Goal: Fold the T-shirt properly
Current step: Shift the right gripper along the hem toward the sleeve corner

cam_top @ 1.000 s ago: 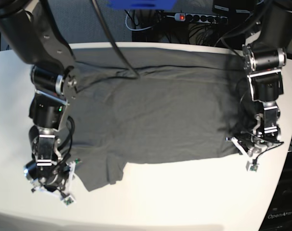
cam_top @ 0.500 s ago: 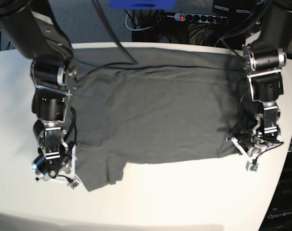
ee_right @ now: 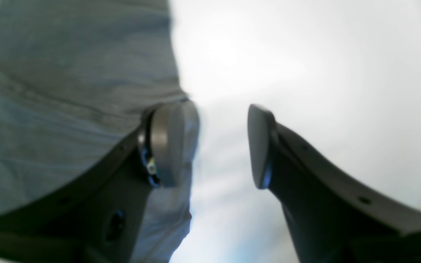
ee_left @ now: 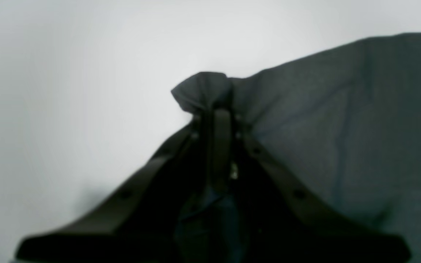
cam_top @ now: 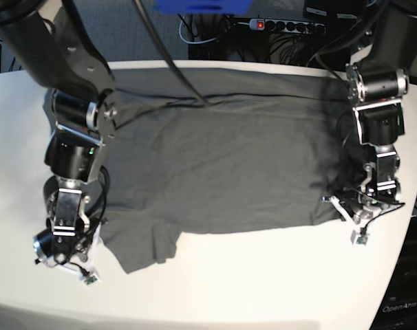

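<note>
One pincer (ee_left: 216, 109) on T-shirt (cam_top: 222, 172) corner.

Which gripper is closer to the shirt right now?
Left. The left gripper is shut on a bunched corner of the shirt. The right gripper is open at the shirt's edge, with white table between its fingers.

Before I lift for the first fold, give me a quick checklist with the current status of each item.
1. Left gripper shut on a T-shirt corner: ok.
2. Right gripper gripping cloth: not ok; its fingers stand apart with bare table between them.
3. Right gripper at the shirt edge: ok; one finger is at the cloth edge.
4. Shirt spread flat: mostly ok; near sleeve rumpled.
5. Left grip depth: cannot tell.
</note>
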`<action>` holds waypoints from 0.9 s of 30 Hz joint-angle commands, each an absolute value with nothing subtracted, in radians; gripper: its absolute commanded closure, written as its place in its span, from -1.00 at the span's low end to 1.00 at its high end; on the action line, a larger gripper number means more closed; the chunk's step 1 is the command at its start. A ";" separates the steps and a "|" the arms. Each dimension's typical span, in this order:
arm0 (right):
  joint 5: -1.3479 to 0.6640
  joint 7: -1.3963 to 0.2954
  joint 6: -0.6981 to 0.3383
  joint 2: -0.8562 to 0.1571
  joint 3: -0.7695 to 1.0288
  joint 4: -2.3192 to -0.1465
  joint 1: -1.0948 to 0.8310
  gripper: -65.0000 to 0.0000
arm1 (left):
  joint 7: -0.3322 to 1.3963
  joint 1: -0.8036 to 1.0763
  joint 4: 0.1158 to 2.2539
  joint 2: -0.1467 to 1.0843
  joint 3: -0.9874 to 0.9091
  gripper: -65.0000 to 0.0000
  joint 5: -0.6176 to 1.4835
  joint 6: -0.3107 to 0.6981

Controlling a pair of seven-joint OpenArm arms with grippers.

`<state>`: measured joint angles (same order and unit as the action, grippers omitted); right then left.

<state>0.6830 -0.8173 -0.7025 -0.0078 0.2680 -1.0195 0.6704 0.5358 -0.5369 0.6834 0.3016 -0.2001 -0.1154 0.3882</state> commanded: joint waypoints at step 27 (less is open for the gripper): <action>0.509 -0.834 -0.698 0.061 0.542 -0.923 0.799 0.24 | 0.552 -0.556 0.691 0.306 -0.200 0.92 -0.116 0.394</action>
